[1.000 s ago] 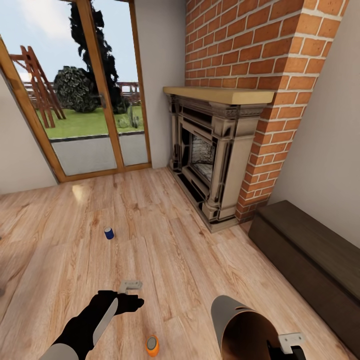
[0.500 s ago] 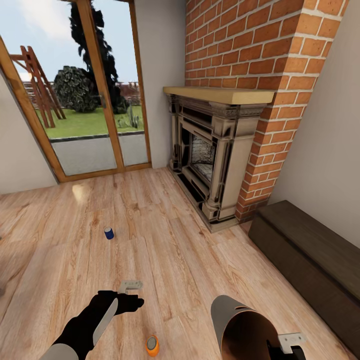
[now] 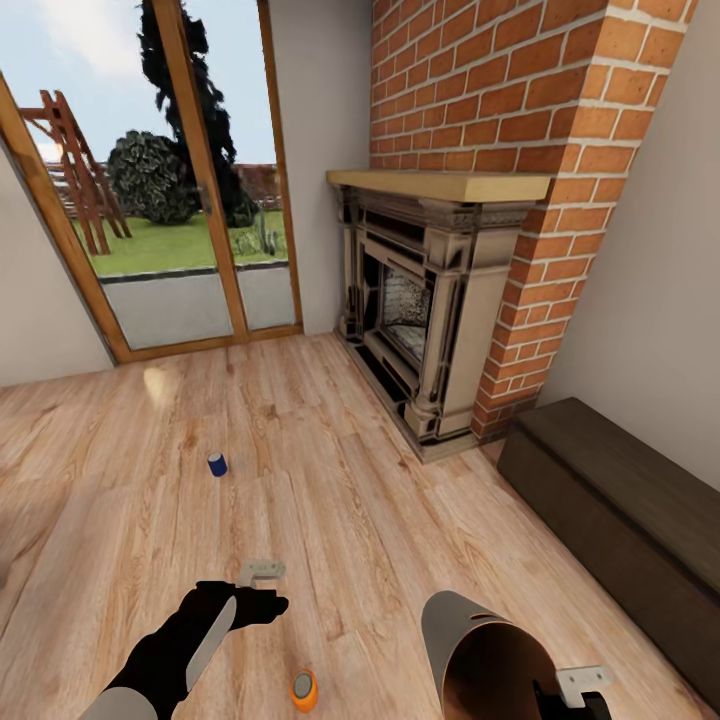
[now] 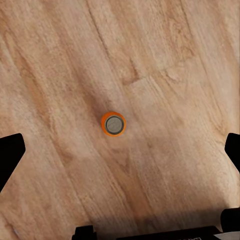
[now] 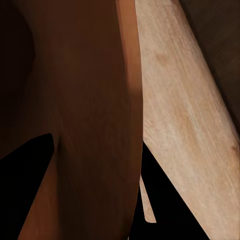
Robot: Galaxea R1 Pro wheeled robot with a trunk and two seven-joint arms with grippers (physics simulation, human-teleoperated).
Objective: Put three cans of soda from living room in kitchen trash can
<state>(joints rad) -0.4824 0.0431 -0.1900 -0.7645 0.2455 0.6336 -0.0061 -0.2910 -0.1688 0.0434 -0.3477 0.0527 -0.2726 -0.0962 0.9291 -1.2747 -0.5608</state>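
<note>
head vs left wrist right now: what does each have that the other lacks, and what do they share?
Head view alone: the blue can standing out on the floor, the brick fireplace, the glass doors, the dark bench, and the bin held tilted at the right gripper.

Left wrist view alone: the orange can's silver top seen straight from above, centred between the left gripper's dark fingertips, which stand wide apart.

Both: the orange can, upright on the wood-plank floor.

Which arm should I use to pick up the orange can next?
Left. The left gripper is open and empty, looking straight down at the upright orange can. The right gripper is busy gripping the trash can by its rim.
</note>
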